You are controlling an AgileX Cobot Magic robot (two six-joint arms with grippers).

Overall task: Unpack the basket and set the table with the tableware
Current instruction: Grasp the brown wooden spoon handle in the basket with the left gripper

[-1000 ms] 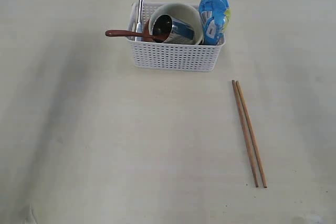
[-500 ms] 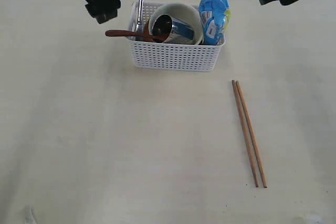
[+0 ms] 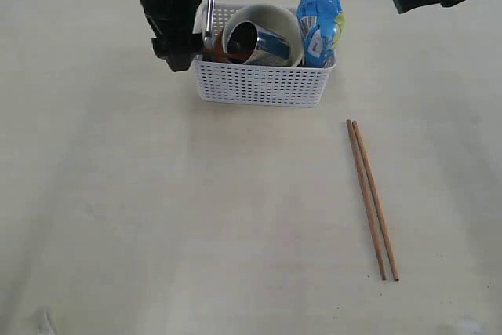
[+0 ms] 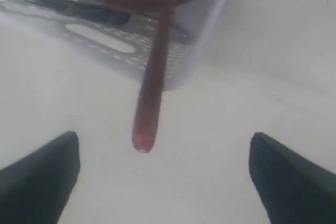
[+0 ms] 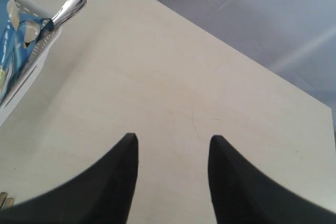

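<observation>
Hidden: in the exterior view my left arm covers most of the spoon (image 4: 152, 93) handle | Spoon: in basket (image 3: 259, 84), handle jutting sideways past its left end over table (image 3: 157, 217) | Left gripper (image 4: 164, 137): wide open astride the handle, not touching | Right gripper (image 5: 174, 137): parted, empty

On the bench (image 3: 157, 217), the basket (image 3: 259, 88) holds a bowl (image 3: 280, 16), maybe with a mug (image 3: 260, 43) inside. The chopsticks (image 3: 370, 194) lie in front, right.

Light: bright, even, diffuse
Shadows: faint and soft under the basket (image 3: 259, 84)
Left wrist view: spoon handle (image 4: 149, 103) and basket blurred
Right wrist view: fairly sharp
</observation>
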